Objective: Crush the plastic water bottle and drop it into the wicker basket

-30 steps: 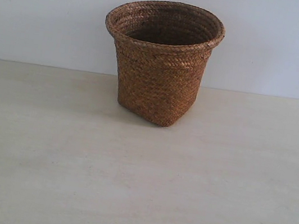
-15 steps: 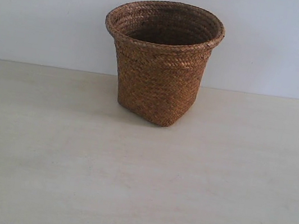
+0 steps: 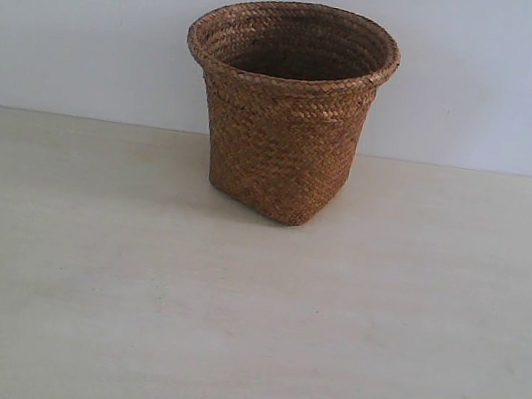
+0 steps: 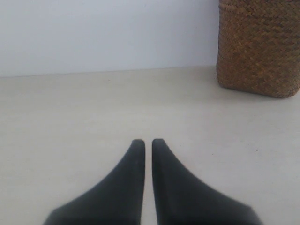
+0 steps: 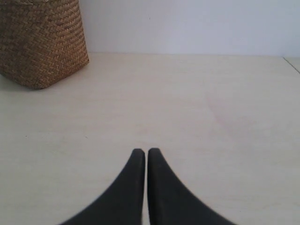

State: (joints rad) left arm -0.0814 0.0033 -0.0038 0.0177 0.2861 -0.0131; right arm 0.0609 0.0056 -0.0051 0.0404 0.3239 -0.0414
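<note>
The brown wicker basket point(image 3: 285, 111) stands upright at the back middle of the pale table, near the wall; its inside looks dark and what it holds is hidden. The plastic water bottle shows in no view. My left gripper point(image 4: 147, 141) is shut with nothing between its black fingers, well above the table, with the basket point(image 4: 258, 47) ahead of it to one side. My right gripper point(image 5: 142, 151) is also shut and empty, with the basket point(image 5: 42, 42) ahead at the other side. Neither gripper appears in the exterior view.
A pale wooden table point(image 3: 247, 318) runs to a plain white wall point(image 3: 72, 17). In the right wrist view a table edge point(image 5: 291, 63) shows at the far corner.
</note>
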